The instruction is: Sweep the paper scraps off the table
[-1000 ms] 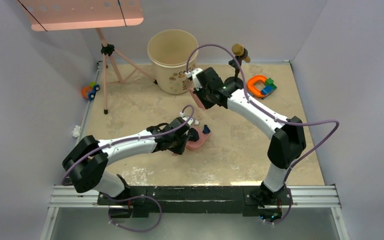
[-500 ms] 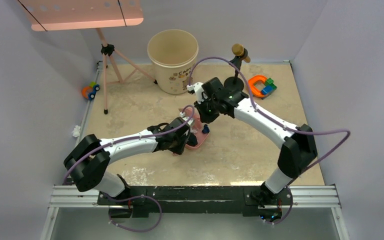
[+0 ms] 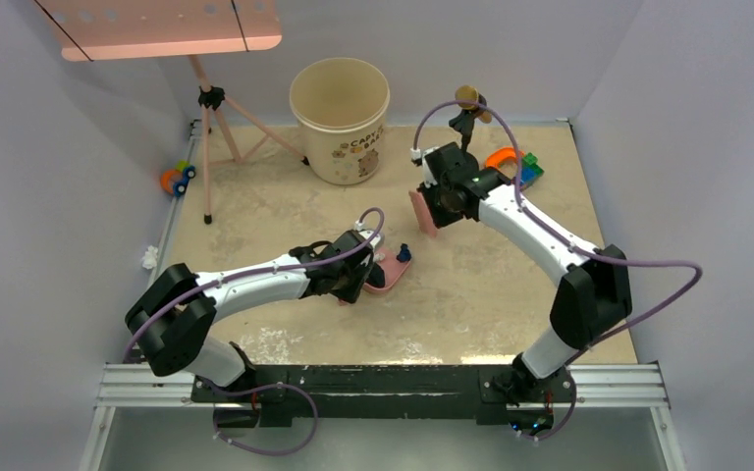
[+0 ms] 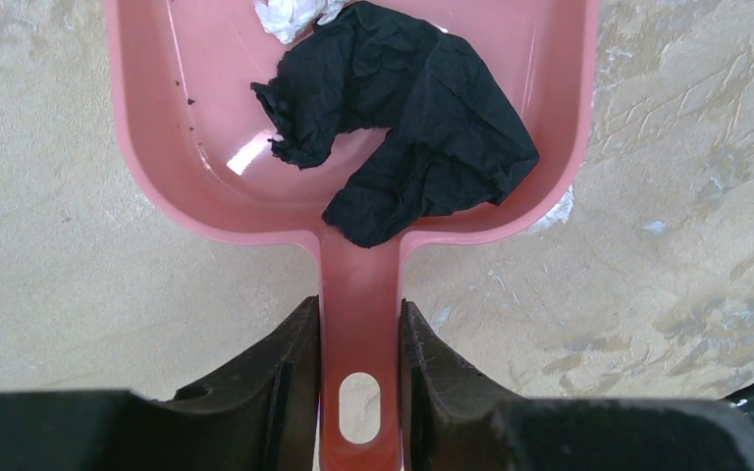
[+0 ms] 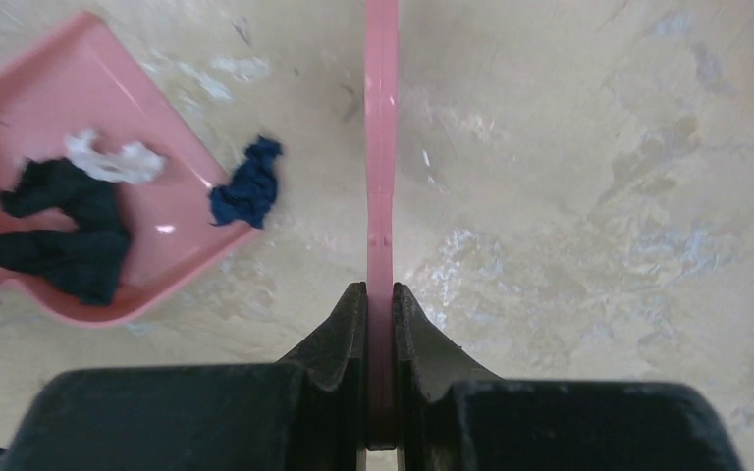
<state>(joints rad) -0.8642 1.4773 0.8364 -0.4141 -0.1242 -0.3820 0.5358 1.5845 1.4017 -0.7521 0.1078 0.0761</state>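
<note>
My left gripper (image 4: 358, 314) is shut on the handle of a pink dustpan (image 4: 187, 128) lying flat on the beige table (image 3: 471, 294). A black paper wad (image 4: 422, 128) and a white scrap (image 4: 290, 15) lie in the pan. A dark blue scrap (image 5: 247, 186) sits at the pan's open lip and also shows in the top view (image 3: 404, 254). My right gripper (image 5: 380, 294) is shut on a thin pink brush handle (image 5: 381, 147), held to the right of the blue scrap and apart from it. In the top view the right gripper (image 3: 432, 208) is up and right of the dustpan (image 3: 389, 275).
A beige bucket (image 3: 340, 118) stands at the back centre, a tripod (image 3: 211, 108) at the back left. Orange-blue-green toy blocks (image 3: 515, 167) and a small stand (image 3: 468, 103) are at the back right. A toy (image 3: 177, 179) and a white wad (image 3: 149, 257) lie beyond the left edge.
My right gripper with the pink brush came down from near the bucket to the dustpan's lip, then drew back to the right. The left arm, dustpan and blue scrap stayed put.
</note>
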